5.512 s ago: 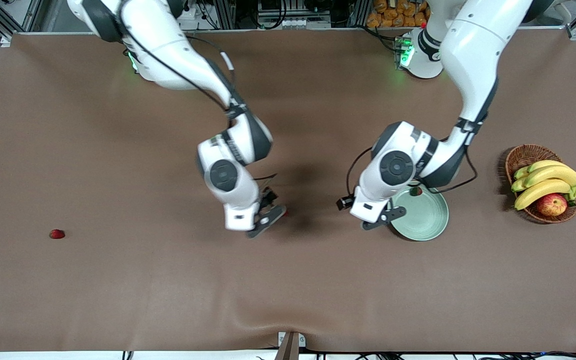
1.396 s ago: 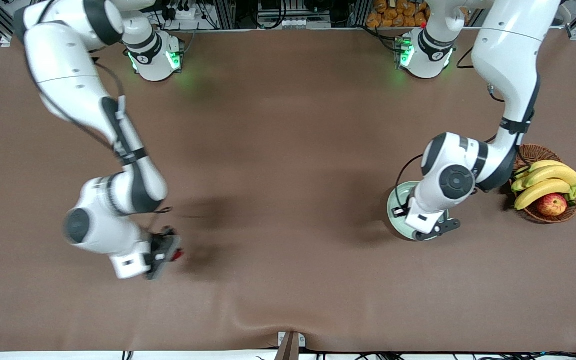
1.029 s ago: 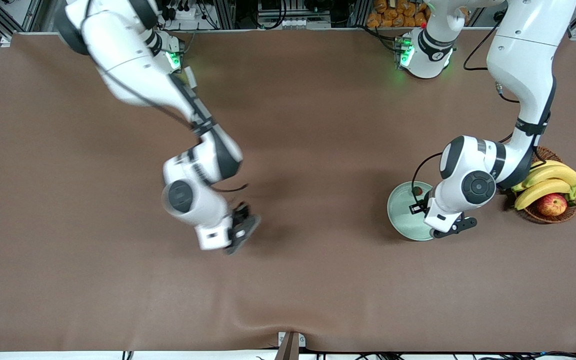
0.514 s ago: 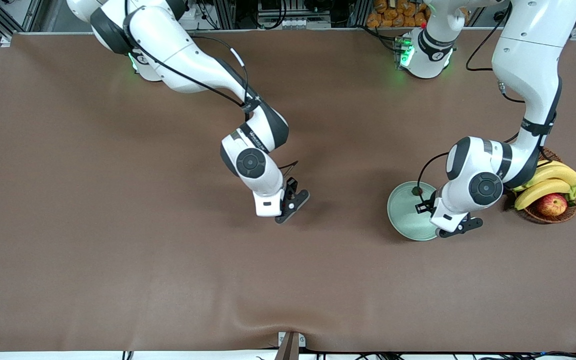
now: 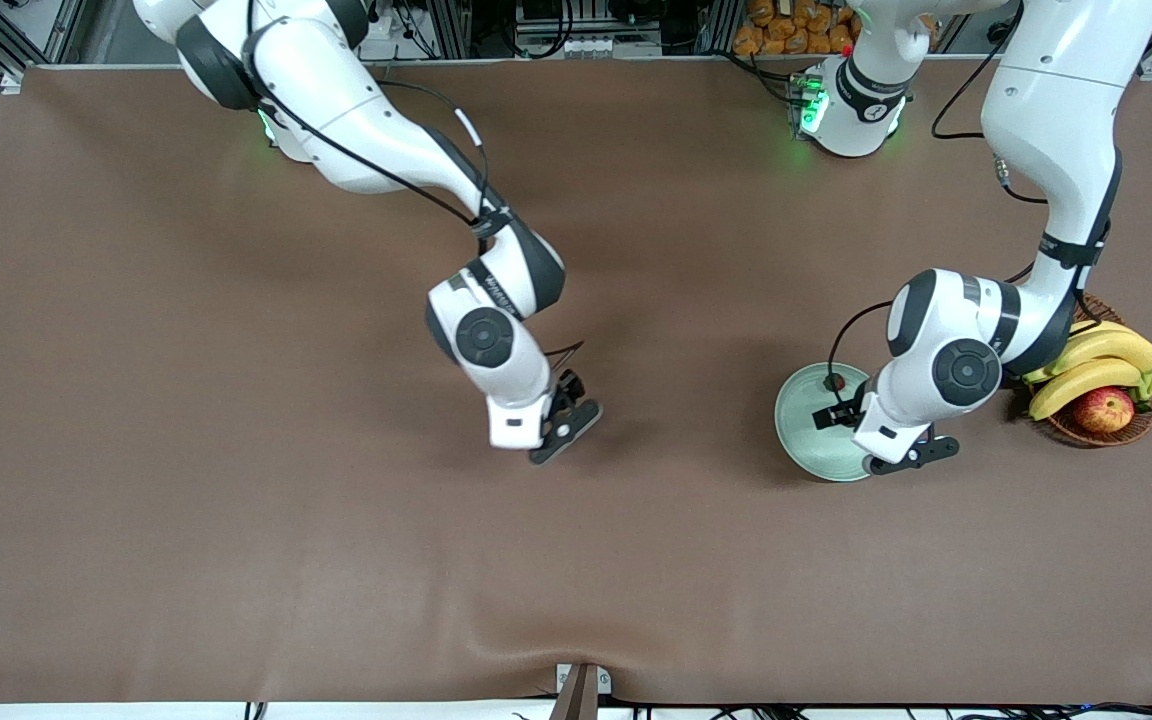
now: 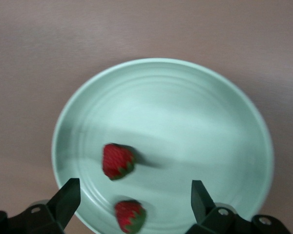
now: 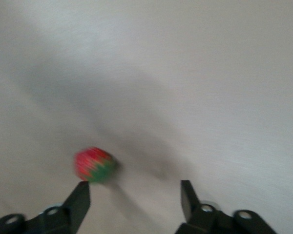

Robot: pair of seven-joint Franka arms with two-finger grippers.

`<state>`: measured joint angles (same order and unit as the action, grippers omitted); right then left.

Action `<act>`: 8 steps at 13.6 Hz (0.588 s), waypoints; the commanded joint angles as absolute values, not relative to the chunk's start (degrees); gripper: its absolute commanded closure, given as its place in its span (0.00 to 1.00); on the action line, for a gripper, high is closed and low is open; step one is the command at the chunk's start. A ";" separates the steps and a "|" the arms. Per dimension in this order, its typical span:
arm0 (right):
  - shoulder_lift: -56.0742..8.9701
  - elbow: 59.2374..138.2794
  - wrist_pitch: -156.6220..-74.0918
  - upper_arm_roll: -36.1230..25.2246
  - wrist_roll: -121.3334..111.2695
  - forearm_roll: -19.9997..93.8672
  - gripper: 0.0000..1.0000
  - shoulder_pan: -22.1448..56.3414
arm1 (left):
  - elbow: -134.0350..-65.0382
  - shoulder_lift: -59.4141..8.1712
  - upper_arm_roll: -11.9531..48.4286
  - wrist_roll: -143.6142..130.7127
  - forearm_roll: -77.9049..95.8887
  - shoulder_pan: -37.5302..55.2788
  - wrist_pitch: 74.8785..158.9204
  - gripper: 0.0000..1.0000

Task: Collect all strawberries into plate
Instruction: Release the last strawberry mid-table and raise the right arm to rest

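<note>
The pale mint-green plate (image 5: 804, 432) lies toward the left arm's end of the table. In the left wrist view the plate (image 6: 185, 117) holds two strawberries, one (image 6: 118, 161) near its middle and one (image 6: 130, 216) by the rim. The front view shows one strawberry (image 5: 833, 381) on the plate. My left gripper (image 6: 134, 195) is open and empty over the plate (image 5: 898, 458). My right gripper (image 7: 135, 191) is open over the table's middle (image 5: 561, 432). A third strawberry (image 7: 94, 165), blurred, is just past one fingertip, ungripped. It is hidden in the front view.
A brown wicker basket (image 5: 1048, 310) with bananas (image 5: 1086, 365) and a red-yellow apple (image 5: 1103, 408) stands beside the plate at the left arm's end. The brown mat (image 5: 236, 560) has a raised wrinkle near the front edge.
The right arm swung from its own end of the table to the middle, then dropped a little toward the front camera. The left gripper moved over the plate.
</note>
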<state>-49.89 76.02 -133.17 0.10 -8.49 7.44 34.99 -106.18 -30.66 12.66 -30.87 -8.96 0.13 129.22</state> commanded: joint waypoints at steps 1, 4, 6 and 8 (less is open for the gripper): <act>-42.91 77.96 -126.23 -0.35 -7.56 6.33 0.00 30.17 | -105.30 -29.27 15.46 -35.40 -9.58 0.44 128.32 0.00; -37.72 78.22 -119.90 -0.44 -7.65 6.33 0.00 23.14 | -101.09 -31.02 20.02 -41.64 -9.40 0.79 128.41 0.00; -32.55 82.15 -117.34 -0.96 -7.65 6.24 0.00 19.35 | -95.56 -34.43 23.63 -44.99 -8.71 1.31 128.41 0.00; -25.35 89.52 -116.98 -0.97 -7.56 6.24 0.00 13.92 | -90.73 -37.86 24.08 -48.15 -5.73 4.99 128.67 0.00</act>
